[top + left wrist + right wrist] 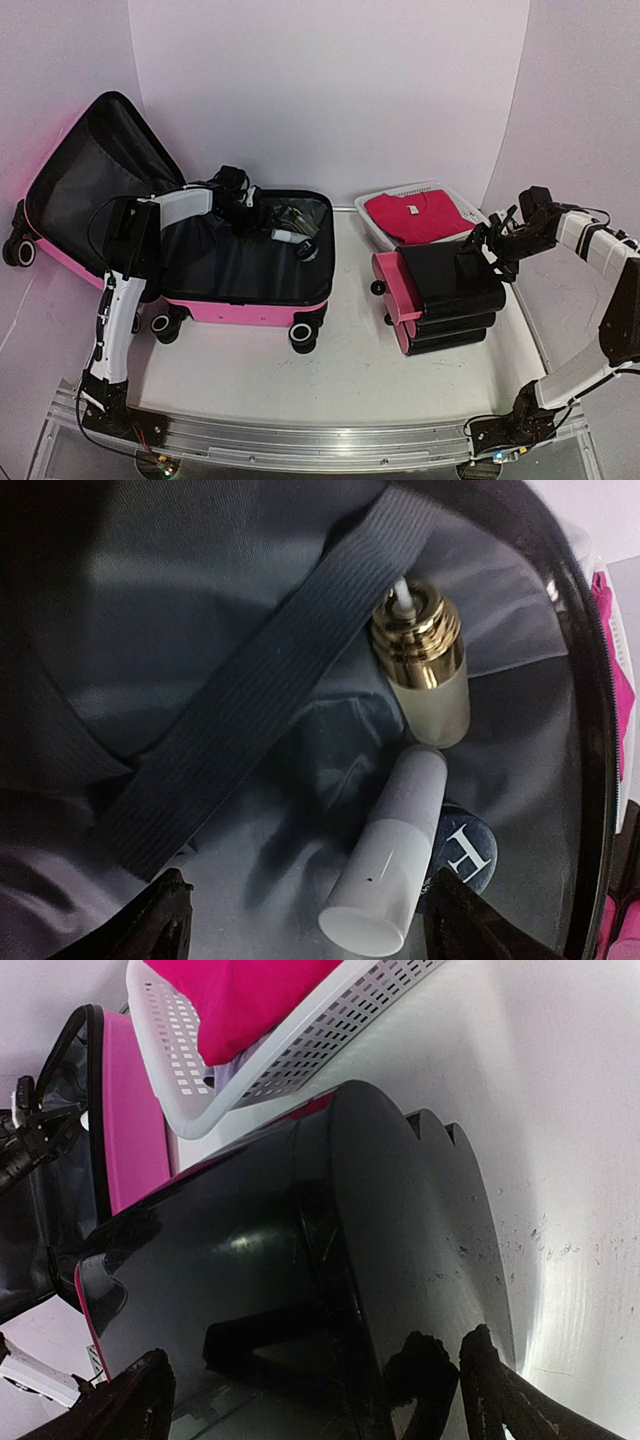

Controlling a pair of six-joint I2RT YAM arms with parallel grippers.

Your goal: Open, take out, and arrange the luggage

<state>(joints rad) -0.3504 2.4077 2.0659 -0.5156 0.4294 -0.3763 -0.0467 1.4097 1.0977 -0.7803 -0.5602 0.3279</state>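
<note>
- Lying open on the left of the table [350, 380], the luggage [250, 310] has its lid leaned against the left wall, so the lower half is free to reach into.
- The left gripper [310, 900] is down inside this lower half with its fingers spread wide and nothing grasped. The end of a white tube [385, 865] lies between the two tips, so I judge this is the item it wants to take.
- A gold-capped bottle [425, 660] lies just beside the tube, its top next to an elastic strap [270, 690] that crosses the lining.
- The right gripper [315, 1360], spread fully and empty, hovers close over the stack of black cases [455, 290], near the white basket [372, 228]. It probably waits there to help with arranging.
</note>
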